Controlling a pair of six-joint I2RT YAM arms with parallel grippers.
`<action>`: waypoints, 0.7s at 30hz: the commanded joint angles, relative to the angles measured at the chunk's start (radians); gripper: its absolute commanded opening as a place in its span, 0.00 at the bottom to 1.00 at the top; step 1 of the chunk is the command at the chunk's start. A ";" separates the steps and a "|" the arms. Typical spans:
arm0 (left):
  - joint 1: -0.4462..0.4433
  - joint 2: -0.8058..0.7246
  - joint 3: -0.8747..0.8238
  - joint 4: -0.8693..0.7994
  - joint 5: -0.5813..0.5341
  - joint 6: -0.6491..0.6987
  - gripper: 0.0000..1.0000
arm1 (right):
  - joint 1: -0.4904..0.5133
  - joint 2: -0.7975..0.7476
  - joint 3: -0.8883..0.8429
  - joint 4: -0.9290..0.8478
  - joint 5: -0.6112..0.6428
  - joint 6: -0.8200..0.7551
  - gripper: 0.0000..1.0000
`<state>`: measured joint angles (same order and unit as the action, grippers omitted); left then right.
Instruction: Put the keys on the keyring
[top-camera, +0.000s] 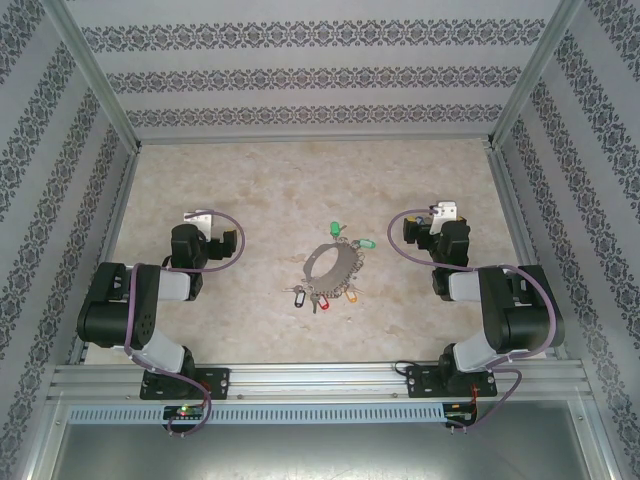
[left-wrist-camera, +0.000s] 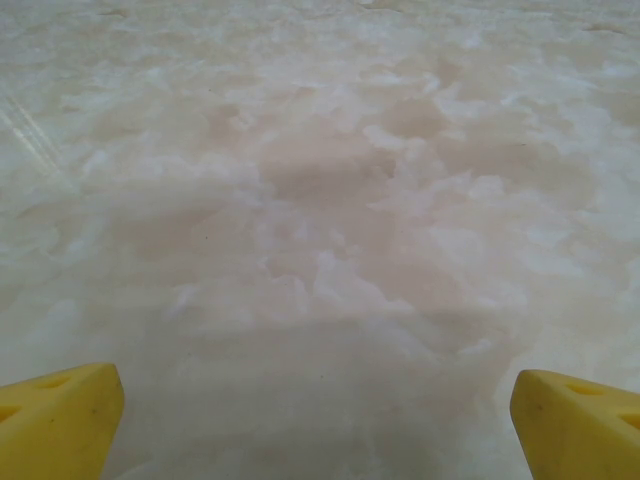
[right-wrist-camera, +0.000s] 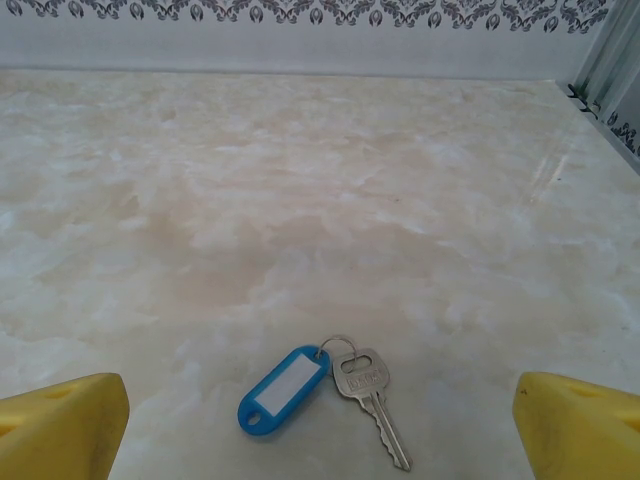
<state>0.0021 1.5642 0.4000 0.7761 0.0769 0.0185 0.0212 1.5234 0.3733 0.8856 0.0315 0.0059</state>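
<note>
The keyring (top-camera: 307, 268), a thin grey oval, lies flat in the middle of the table. Several keys (top-camera: 352, 262) are bunched along its right and lower rim, with green (top-camera: 366, 242), red (top-camera: 314, 303) and black (top-camera: 296, 297) tags fanned out. In the right wrist view a lone silvery key (right-wrist-camera: 368, 392) with a blue tag (right-wrist-camera: 284, 389) on a small split ring lies on the table. It sits just ahead of my open right gripper (right-wrist-camera: 320, 415), between the yellow fingertips (right-wrist-camera: 575, 425) and untouched. My left gripper (left-wrist-camera: 320, 420) (top-camera: 200, 222) is open over bare table, left of the keyring.
The marble-patterned tabletop (top-camera: 300, 180) is fenced by patterned walls and metal posts (top-camera: 522, 75). Both arms reach out from the front rail (top-camera: 320, 378) to about mid-table, the right gripper (top-camera: 438, 216) to the right of the keyring.
</note>
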 joint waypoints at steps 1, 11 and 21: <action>0.012 -0.002 0.019 0.043 -0.006 -0.016 1.00 | -0.006 -0.012 0.013 0.012 -0.016 0.018 0.98; 0.012 -0.004 0.023 0.037 -0.022 -0.022 1.00 | -0.009 -0.010 0.013 0.011 -0.012 0.022 0.98; 0.009 -0.288 0.121 -0.357 0.012 -0.056 1.00 | -0.013 -0.183 0.077 -0.228 0.099 0.067 0.98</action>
<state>0.0021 1.4117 0.4702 0.5785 0.0574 0.0025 0.0212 1.4414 0.3874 0.7731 0.0578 0.0322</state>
